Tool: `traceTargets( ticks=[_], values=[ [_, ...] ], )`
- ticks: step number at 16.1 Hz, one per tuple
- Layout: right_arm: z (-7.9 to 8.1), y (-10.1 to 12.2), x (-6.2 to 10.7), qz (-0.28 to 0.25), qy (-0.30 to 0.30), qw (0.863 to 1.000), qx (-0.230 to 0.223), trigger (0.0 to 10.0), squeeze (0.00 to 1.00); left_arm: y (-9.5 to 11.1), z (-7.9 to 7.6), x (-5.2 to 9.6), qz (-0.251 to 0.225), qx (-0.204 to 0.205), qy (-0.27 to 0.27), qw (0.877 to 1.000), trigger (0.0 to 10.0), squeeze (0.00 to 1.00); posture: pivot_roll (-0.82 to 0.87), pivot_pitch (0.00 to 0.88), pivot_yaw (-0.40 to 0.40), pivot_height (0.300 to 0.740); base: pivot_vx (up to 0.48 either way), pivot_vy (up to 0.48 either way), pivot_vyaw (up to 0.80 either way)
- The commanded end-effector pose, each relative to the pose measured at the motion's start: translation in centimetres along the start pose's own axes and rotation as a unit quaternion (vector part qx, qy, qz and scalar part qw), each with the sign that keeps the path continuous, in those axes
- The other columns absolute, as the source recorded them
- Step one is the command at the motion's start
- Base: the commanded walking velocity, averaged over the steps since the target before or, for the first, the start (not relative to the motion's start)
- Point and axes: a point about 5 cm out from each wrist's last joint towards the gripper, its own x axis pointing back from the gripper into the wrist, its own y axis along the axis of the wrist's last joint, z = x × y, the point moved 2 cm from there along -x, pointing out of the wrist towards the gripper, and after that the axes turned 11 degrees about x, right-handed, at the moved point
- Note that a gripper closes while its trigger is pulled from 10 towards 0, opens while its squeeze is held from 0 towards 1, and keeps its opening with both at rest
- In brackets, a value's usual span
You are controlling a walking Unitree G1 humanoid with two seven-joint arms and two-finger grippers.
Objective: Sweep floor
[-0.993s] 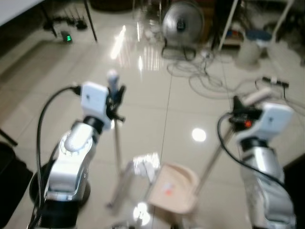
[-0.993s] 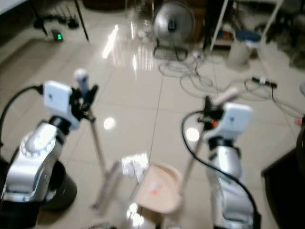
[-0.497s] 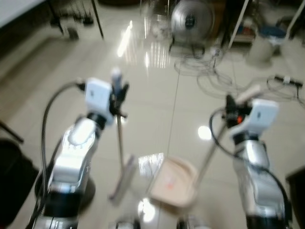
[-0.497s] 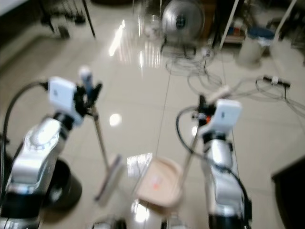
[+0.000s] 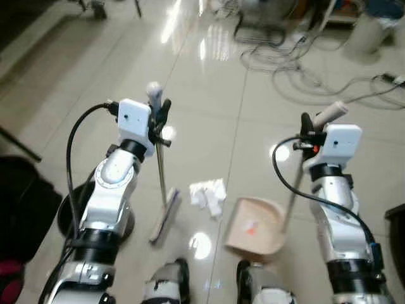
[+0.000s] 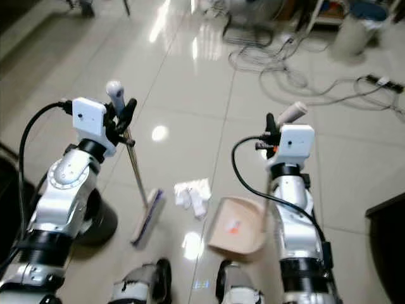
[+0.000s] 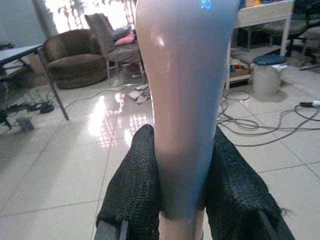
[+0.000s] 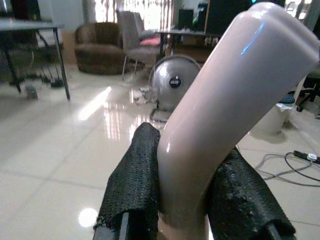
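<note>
My left gripper is shut on the top of the broom's pale handle, black fingers pressed on both sides. The broom head rests on the tiled floor. A crumpled white paper lies just right of the broom head. Right of the paper, the beige dustpan sits on the floor with its mouth toward the paper. My right gripper is shut on the dustpan's long handle near its bent top end.
Loose cables sprawl across the glossy floor ahead, with a white bin behind them. A black round bin stands by my left side, a dark object at the right edge. My feet are below. A fan stands farther off.
The whole picture has shifted as the head tilted down and the blur cleared. Both grippers keep their holds on the handles. Paper, broom head and dustpan stay close together.
</note>
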Motion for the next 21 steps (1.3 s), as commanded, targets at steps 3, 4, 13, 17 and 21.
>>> traceTargets(
  ticks=[3,4,13,17,21],
  values=[
    [0.5,0.3,-0.7,-0.047,0.019,0.998,0.043,10.0,0.00,0.7,0.1,-0.5,-0.060,0.027,0.015,0.998,10.0,0.00,0.11,0.402,0.096,0.740,0.000,0.000,0.00],
    [1.1,0.3,-0.9,-0.057,0.027,0.997,0.044,10.0,0.00,0.5,0.0,-0.6,-0.062,0.027,0.015,0.998,10.0,0.00,0.11,0.404,0.099,0.740,0.000,0.000,0.00],
    [10.5,-0.2,0.9,-0.092,0.126,0.987,0.028,10.0,0.00,-0.9,-3.7,-3.5,-0.066,0.059,-0.049,0.995,10.0,0.00,0.14,0.406,0.125,0.740,0.000,0.000,0.00],
    [11.5,-0.3,1.4,-0.094,0.129,0.987,0.014,10.0,0.00,0.5,-8.0,-4.7,-0.098,0.137,-0.128,0.977,10.0,0.00,0.13,0.396,0.125,0.740,0.000,0.000,0.00],
    [12.0,-0.3,1.3,-0.097,0.135,0.986,0.012,10.0,0.00,3.4,-9.5,-5.2,-0.144,0.161,-0.206,0.954,10.0,0.00,0.13,0.379,0.120,0.740,0.000,0.000,0.00]
  ],
)
